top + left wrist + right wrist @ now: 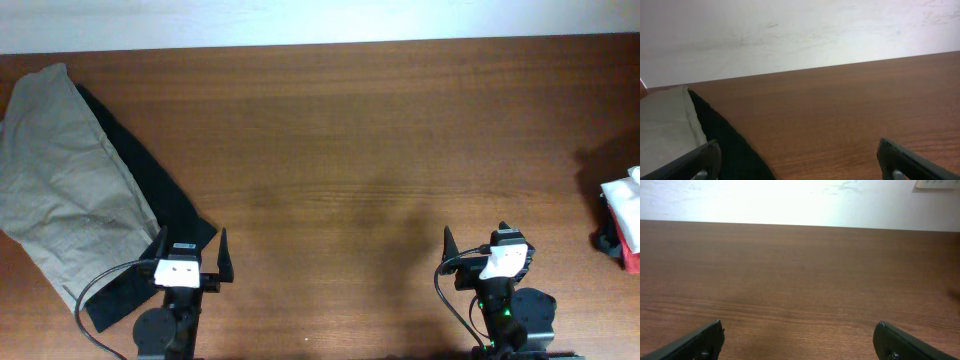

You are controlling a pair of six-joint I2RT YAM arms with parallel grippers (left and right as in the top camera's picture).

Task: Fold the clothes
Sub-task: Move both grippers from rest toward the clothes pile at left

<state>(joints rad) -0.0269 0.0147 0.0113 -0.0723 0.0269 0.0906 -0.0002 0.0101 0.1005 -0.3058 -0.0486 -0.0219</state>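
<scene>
The wrinkled pale khaki cotton shorts [60,170] lie unfolded far left on the brown wooden surface [350,150]. The left pincer [192,248] and right pincer [476,248] sit near, spread and empty, apparently ready to start.

We find the brown wooden table [340,150] bare across its middle and far edge, open room for either arm. At the left, wrinkled pale khaki-grey cotton shorts [60,180] and a black cloth [165,205] along their right side fill the corner; the black cloth reaches the left gripper [192,248], whose jaws are spread wide. A red and white bundle [625,215] crowds the right edge, well apart from the right gripper [476,242], likewise spread, with only wood ahead.
</scene>
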